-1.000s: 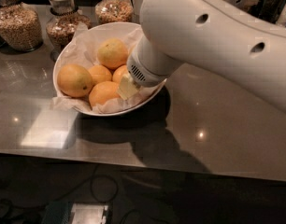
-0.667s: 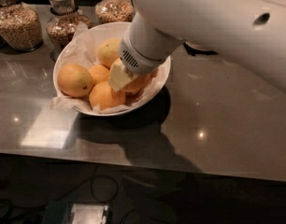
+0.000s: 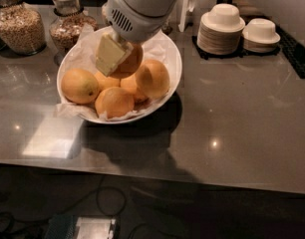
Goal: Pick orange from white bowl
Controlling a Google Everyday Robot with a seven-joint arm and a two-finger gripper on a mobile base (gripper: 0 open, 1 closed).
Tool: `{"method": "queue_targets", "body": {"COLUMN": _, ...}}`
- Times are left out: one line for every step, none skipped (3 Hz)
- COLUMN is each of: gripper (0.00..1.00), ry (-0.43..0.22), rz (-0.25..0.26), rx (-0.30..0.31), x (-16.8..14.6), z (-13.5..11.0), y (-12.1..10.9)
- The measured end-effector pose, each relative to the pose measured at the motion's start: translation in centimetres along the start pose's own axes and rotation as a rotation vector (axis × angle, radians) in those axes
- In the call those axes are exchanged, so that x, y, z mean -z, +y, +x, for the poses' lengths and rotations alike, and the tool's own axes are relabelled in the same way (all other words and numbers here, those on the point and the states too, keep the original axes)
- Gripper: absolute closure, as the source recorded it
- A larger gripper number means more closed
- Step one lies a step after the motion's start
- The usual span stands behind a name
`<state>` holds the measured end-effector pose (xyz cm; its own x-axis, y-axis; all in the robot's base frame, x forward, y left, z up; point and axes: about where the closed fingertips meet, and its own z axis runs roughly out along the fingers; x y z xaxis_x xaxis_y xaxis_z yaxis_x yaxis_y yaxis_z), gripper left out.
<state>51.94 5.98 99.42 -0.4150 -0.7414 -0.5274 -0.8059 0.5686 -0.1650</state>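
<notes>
Glossy grey countertop [image 3: 232, 113] fills your view, with dark floor along its near edge. Your gripper [image 3: 120, 59] sits over the middle of the white bowl [image 3: 168, 51], hanging from the thick white arm [image 3: 137, 6] that comes in from the top. It is clamped on one orange [image 3: 130, 62]: a cream finger [image 3: 108, 55] presses flat on the fruit's left side, and the other finger is hidden behind it. You cannot tell whether the held orange touches the pile beneath. Below and around the gripper, count five loose oranges [image 3: 79, 85] in the bowl: one to its left, one in front, one to its right and two partly covered in the middle. Crumpled white paper [image 3: 68, 111] lines the bowl and spills over the rim. Behind and left of the gripper stand two glass jars [image 3: 18, 26] of brown grains or nuts. Well off to its right are two stacks of white bowls [image 3: 218, 38], nested upside down. Below the counter edge, cables [image 3: 110, 203] and a grey box [image 3: 95, 228] lie on the floor.
</notes>
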Motion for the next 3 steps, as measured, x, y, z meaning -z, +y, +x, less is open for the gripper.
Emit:
{"method": "queue_targets", "body": {"gripper": 0.74, "ry": -0.054, "rz": -0.038, "rx": 0.030, "x": 1.7, "z": -0.5, "y": 0.6}}
{"method": "queue_targets", "body": {"gripper": 0.98, "ry": -0.216, "rz": -0.110, "rx": 0.020, "x": 2.0, "z": -0.3, "y": -0.6}}
{"method": "queue_targets", "body": {"gripper": 1.00, "ry": -0.421, "rz": -0.221, "rx": 0.015, "x": 1.7, "z": -1.8, "y": -0.8}}
